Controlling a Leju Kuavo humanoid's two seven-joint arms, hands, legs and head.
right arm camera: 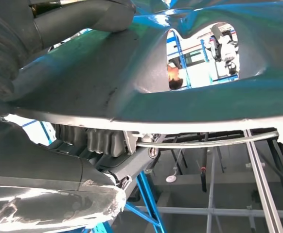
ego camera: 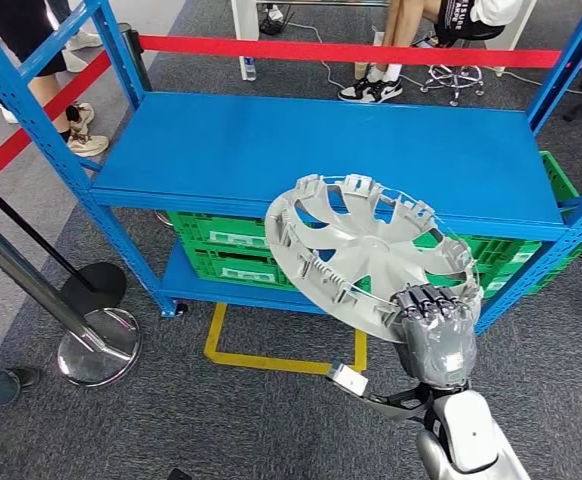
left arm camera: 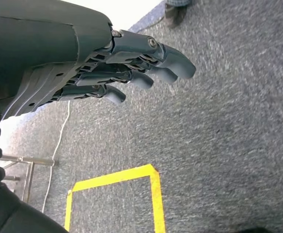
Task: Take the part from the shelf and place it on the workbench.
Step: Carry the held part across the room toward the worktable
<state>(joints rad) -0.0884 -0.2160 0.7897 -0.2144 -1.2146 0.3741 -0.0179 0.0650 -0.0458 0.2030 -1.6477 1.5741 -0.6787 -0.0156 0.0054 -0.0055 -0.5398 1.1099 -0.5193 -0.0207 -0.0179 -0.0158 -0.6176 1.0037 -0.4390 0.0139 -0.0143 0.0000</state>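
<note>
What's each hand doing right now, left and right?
Left hand: open, fingers extended, holding nothing, above the carpet.
Right hand: grips the hubcap by its rim, in front of the shelf.

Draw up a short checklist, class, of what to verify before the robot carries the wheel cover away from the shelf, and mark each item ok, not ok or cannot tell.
1. Right hand grips the wheel cover at its near rim: ok.
2. Wheel cover lifted off the blue shelf: cannot tell; its far edge overlaps the shelf's front edge in the head view.
3. Wheel cover held level: not ok, it tilts.
4. Left hand holds nothing, fingers straight, over grey carpet: ok.
5. Workbench located: cannot tell.
6. People near: not ok; legs and shoes beyond the red barrier tape.
</note>
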